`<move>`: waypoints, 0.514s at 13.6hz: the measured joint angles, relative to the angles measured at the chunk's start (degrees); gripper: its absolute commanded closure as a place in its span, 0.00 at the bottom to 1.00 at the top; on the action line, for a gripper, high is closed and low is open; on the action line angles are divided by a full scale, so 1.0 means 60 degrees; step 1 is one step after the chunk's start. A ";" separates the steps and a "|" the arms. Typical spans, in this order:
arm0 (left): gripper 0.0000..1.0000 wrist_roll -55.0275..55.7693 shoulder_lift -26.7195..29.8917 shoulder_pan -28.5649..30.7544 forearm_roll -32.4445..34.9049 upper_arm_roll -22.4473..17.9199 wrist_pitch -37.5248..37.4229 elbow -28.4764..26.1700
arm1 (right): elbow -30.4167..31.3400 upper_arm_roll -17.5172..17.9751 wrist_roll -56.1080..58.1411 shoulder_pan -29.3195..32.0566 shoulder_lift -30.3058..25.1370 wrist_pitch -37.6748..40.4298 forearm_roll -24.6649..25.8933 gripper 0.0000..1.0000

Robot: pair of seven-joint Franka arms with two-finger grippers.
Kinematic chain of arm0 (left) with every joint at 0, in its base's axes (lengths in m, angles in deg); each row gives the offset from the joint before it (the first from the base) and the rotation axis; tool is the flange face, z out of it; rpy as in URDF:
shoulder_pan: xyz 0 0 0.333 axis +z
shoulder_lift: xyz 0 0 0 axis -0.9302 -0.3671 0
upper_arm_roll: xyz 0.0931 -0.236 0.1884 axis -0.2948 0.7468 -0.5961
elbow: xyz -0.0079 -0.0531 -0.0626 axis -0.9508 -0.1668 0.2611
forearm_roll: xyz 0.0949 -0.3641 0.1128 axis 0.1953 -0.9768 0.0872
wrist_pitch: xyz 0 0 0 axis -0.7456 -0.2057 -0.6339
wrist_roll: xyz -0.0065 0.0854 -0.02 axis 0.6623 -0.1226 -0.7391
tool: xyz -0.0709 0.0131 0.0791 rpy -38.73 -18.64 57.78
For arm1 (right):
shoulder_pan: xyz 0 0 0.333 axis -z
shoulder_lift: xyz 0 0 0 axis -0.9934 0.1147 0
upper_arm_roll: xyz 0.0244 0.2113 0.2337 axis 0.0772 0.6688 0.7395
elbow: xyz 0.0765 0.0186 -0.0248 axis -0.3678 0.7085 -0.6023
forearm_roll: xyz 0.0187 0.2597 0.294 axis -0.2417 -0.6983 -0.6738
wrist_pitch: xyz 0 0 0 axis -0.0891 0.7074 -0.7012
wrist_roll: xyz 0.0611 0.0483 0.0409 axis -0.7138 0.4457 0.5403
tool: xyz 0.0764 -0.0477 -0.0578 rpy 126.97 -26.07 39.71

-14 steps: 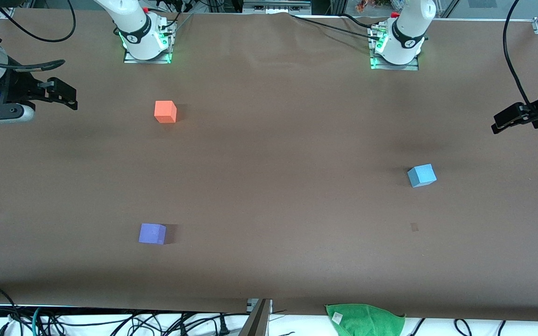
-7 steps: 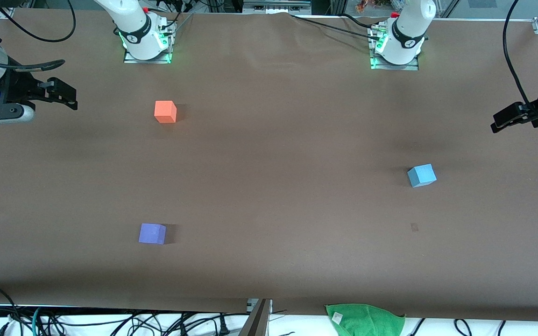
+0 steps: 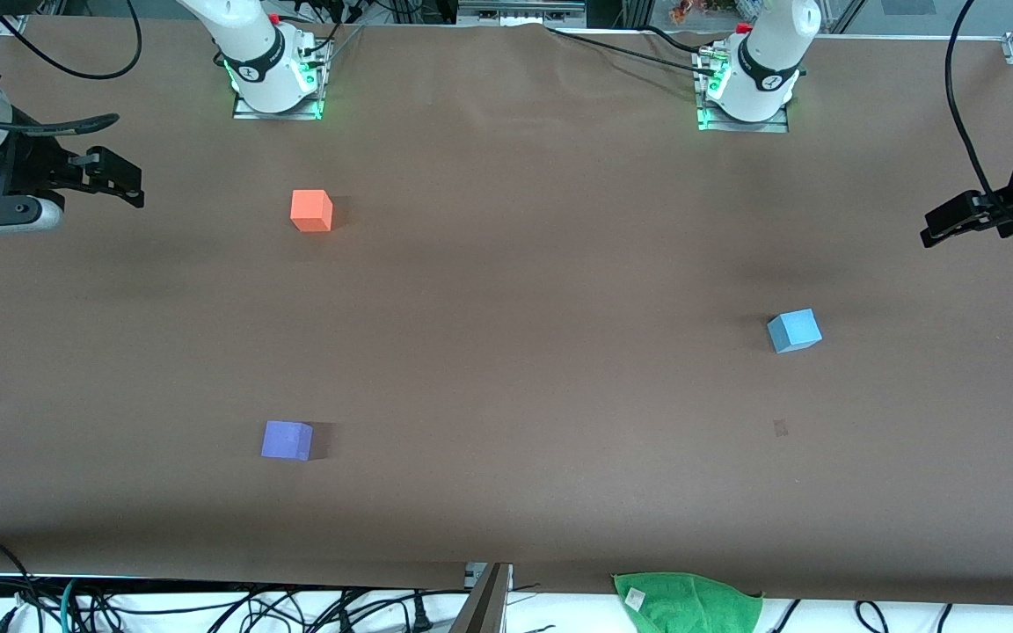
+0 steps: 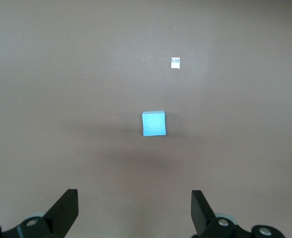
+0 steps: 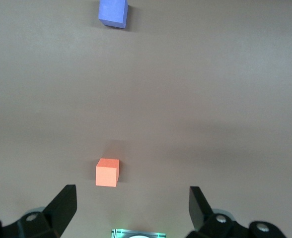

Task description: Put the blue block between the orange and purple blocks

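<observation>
1. Creeping inward from the table's end, the left gripper (image 3: 946,230) is sitting slightly closer to the table's middle than a second ago, while all three blocks are lying exactly where they were.
2. Its fingers (image 4: 65,210) are standing spread wide and holding nothing, and the left wrist view is framing the blue block (image 4: 154,123) between them, well below.
3. The blue block (image 3: 794,331) is resting on the table (image 3: 542,299) toward the left arm's end, untouched and well apart from the other two.
4. The orange block (image 3: 311,210) and the purple block (image 3: 287,440) are lying toward the right arm's end, orange farther from the front camera and purple nearer, with bare table between them.
5. The right gripper (image 3: 124,178) is hanging over its own end of the table, shifted only a touch, fingers (image 5: 62,206) spread and empty; that arm is probably just waiting.
6. Judging from this, the reach for the blue block is only beginning: the left gripper is not yet over it, so grasping and carrying are both remaining.
7. A green cloth (image 3: 687,600) is lying at the table's edge nearest the camera, out of the way.
</observation>
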 measured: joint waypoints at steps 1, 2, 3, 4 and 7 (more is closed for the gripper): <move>0.00 0.0000 -0.0003 -0.0001 0.0000 0.0002 0.0000 0.0000 | 0.0000 0.0000 0.0000 0.0000 0.0001 0.0000 0.0000 0.00; 0.00 -0.0001 -0.0007 -0.0001 0.0000 0.0002 -0.0001 0.0000 | 0.0000 -0.0002 0.0000 0.0000 0.0001 0.0000 0.0000 0.00; 0.00 -0.0002 -0.0018 -0.0003 0.0000 0.0005 -0.0001 0.0000 | 0.0000 -0.0003 0.0000 0.0001 0.0002 0.0000 0.0000 0.00; 0.00 -0.0004 -0.0038 -0.0005 0.0000 0.0009 0.0000 0.0000 | 0.0000 -0.0004 0.0000 0.0002 0.0003 0.0000 0.0000 0.00; 0.00 -0.0014 -0.0096 -0.0007 -0.0059 0.0015 0.0000 0.0000 | 0.0000 -0.0004 0.0000 0.0002 0.0003 0.0000 0.0000 0.00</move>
